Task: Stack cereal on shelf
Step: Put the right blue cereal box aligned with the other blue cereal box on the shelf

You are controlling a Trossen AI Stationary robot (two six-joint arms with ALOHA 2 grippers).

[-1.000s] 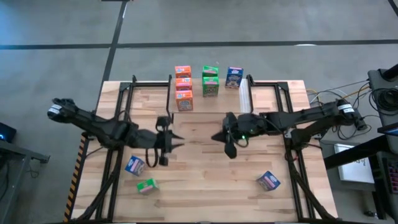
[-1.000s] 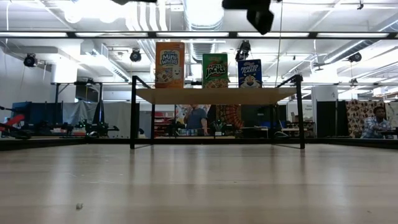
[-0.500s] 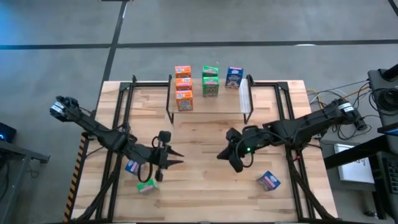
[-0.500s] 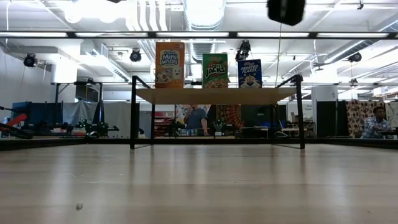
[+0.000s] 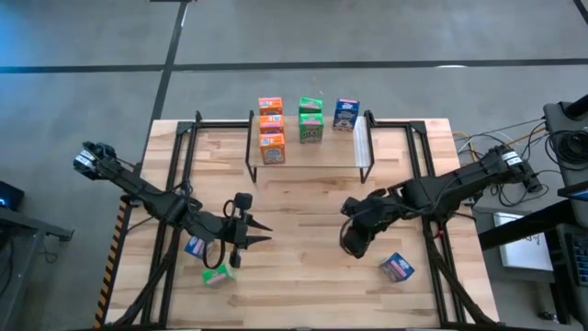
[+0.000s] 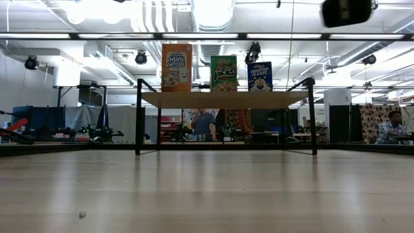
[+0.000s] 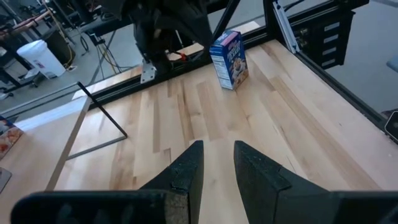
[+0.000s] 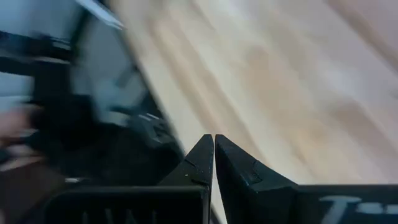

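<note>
- A light wooden table (image 5: 303, 276) on a grey floor (image 5: 83, 55).
- Cables (image 5: 478, 140) and dark equipment (image 5: 570, 129) by the table's right edge.
- A white bucket (image 7: 38, 57) on the floor beyond the table.
- Seated person (image 6: 390, 129) far back in the room.
- Ceiling lights (image 6: 97, 9) overhead.

Looking straight down: the shelf (image 5: 309, 158) carries orange, green and blue cereal boxes (image 5: 310, 119). The left gripper (image 5: 260, 233) hovers beside a blue box (image 5: 197, 245) and a green box (image 5: 217, 274); the right gripper (image 5: 354, 241) hangs near another blue box (image 5: 397, 267) on the worktop (image 5: 303, 285).
</note>
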